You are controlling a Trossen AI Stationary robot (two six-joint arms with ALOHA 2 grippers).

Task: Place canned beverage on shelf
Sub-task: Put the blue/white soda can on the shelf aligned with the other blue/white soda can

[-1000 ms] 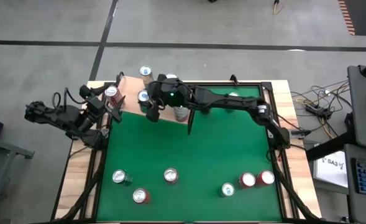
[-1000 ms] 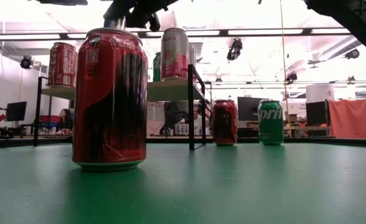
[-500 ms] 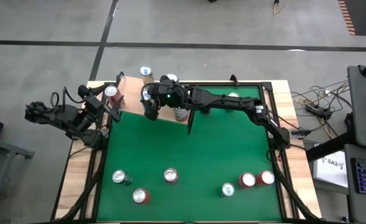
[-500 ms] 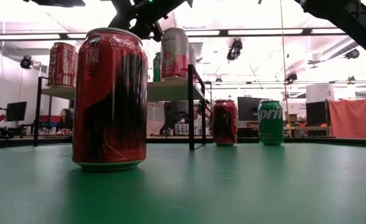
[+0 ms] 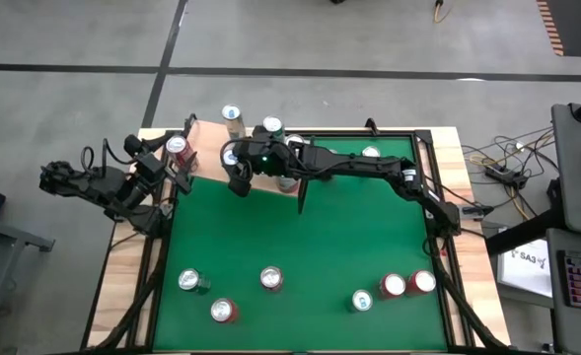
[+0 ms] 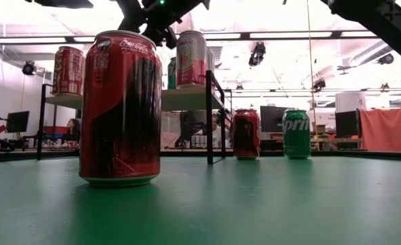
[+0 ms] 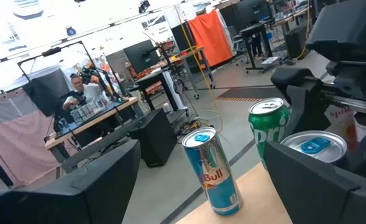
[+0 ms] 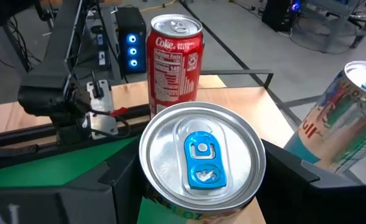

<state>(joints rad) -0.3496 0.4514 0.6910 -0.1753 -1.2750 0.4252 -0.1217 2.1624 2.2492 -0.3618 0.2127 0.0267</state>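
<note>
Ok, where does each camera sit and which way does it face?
High: above, straight down on table; both arms show.
Low: table height, level across to shelf; right arm overhead.
Left wrist: past open left gripper toward Red Bull.
Right wrist: down on silver can in right gripper.
Shared: both wrists see Red Bull and silver can.

Blue-tabbed can (image 8: 201,158), red cola can (image 8: 174,62) behind
</note>
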